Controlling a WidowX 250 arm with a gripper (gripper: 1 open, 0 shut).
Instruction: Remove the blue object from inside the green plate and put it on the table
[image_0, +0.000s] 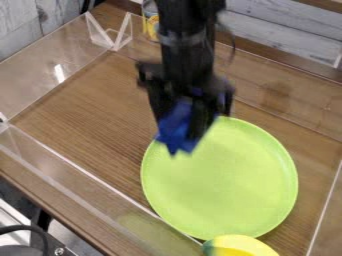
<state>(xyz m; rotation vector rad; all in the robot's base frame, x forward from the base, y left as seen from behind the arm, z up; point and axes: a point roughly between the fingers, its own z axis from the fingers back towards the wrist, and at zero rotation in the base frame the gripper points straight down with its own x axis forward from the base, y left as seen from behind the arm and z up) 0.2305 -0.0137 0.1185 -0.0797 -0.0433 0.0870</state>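
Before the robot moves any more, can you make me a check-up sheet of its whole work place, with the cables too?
Surface: brown wood-grain table with clear walls around it.
Job's things: blue object held up above the far left part of the green plate; not on the table.
Clutter: a yellow round thing at the plate's near edge.
Pincer: the pincer is shut on the blue object; blurry.
Cables: a black cable at the near left corner, outside the clear wall.
Surroundings: pale boards behind the table.
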